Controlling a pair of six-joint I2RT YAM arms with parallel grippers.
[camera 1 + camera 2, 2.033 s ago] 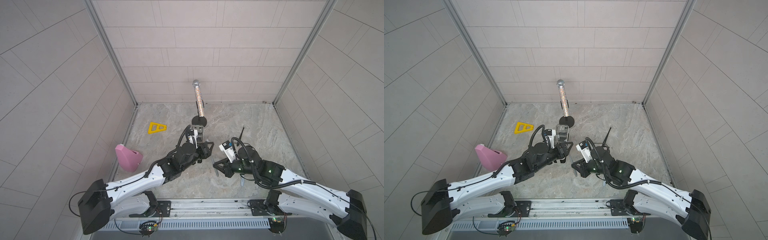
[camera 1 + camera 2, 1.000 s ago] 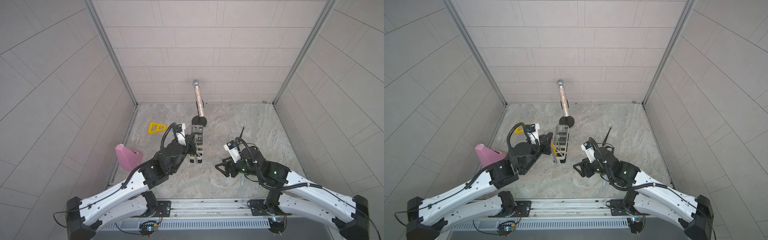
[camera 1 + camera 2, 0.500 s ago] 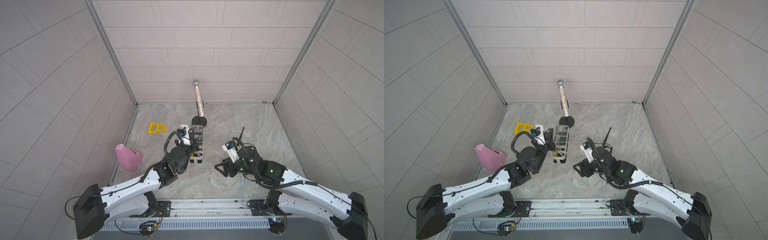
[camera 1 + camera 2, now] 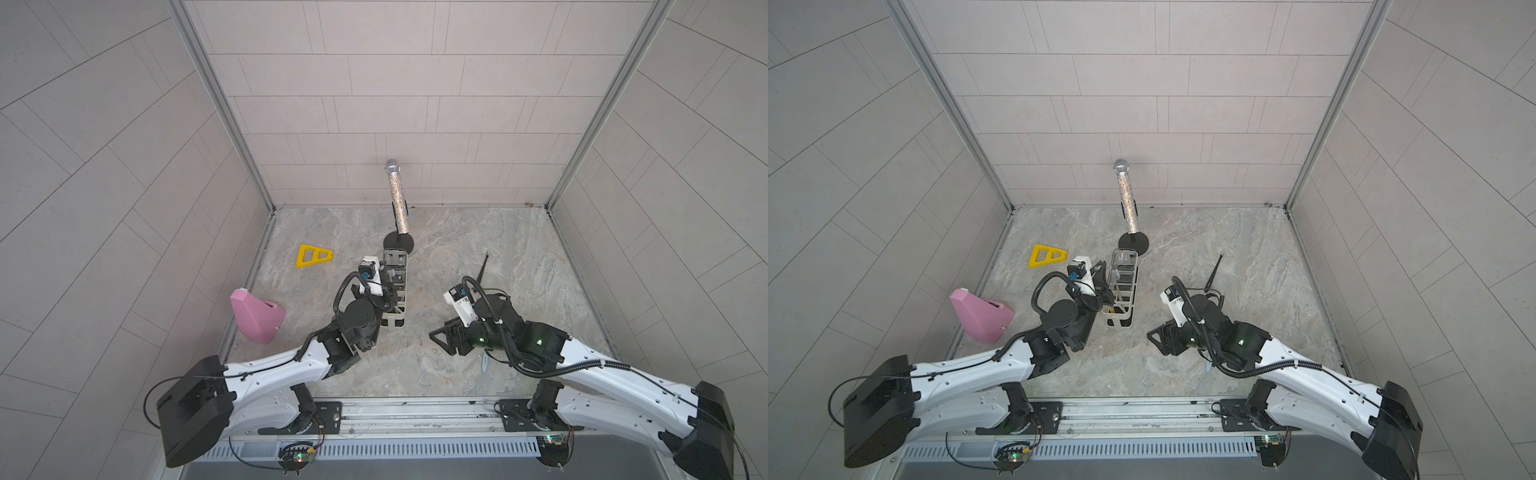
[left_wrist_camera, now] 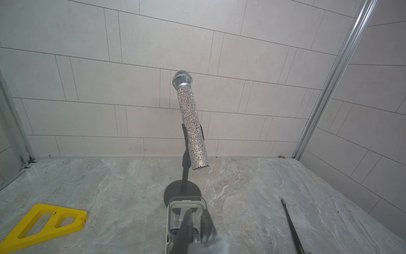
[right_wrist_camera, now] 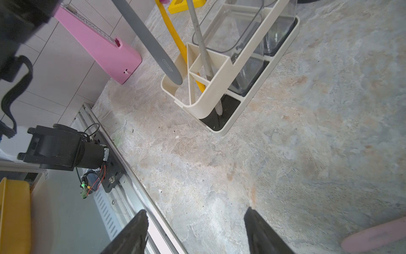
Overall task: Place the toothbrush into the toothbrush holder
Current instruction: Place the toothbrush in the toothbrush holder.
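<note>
Grey toothbrush [image 6: 153, 46] clamped in left gripper [image 5: 196, 216], tip at toothbrush holder [image 6: 216, 77] rim; right gripper [image 6: 195, 210] jaws apart.

Grey toothbrush handle [image 6: 148, 41] bears embossed lettering, not legible.

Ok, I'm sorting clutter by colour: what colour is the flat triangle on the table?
Yellow; the triangle shows best in the left wrist view.

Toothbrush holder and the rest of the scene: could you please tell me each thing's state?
toothbrush holder: upright, two brushes in its end section.
grey toothbrush: held tilted, tip at the holder's rim, not seated.
left end effector: shut on the grey toothbrush.
right end effector: open, empty.
microphone: tilted on its stand.
</note>
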